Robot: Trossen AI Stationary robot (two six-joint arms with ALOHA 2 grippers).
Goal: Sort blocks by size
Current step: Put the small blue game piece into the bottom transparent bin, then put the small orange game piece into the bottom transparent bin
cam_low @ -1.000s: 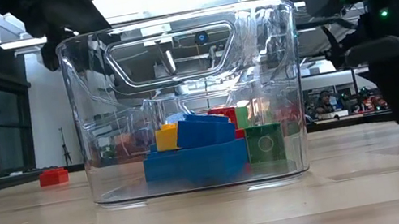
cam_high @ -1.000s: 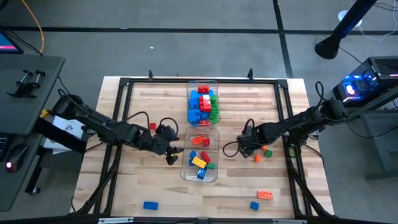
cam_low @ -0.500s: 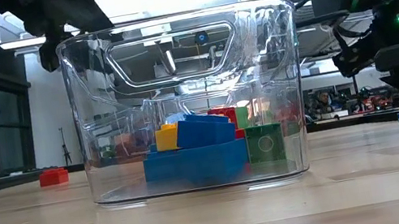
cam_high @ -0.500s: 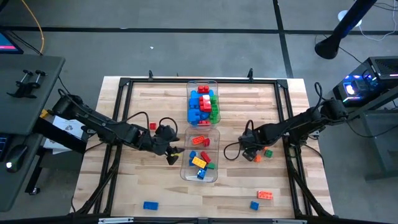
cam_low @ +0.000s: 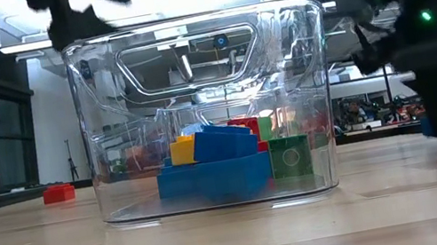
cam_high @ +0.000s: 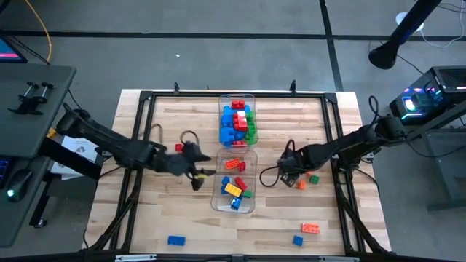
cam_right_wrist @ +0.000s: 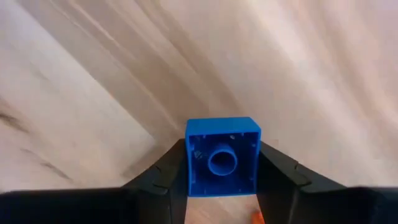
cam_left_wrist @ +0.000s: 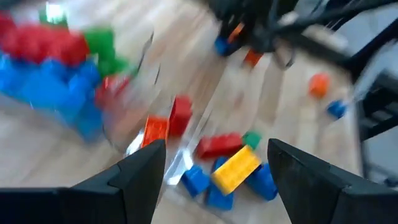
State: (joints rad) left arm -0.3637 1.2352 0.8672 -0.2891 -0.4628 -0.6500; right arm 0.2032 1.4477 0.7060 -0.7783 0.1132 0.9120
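Since the earlier frame, right gripper [cam_high: 285,175] had stayed low, jaws clamped on a small blue block [cam_right_wrist: 222,155] right of the near bin [cam_high: 252,200]; left jaws [cam_high: 199,172] gaped empty; a thin pinch risked dropping it

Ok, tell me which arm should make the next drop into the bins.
Right. The right claw is shut on a small blue block just right of the nearer bin. The left claw is open and empty beside that bin, so it has nothing to drop yet.
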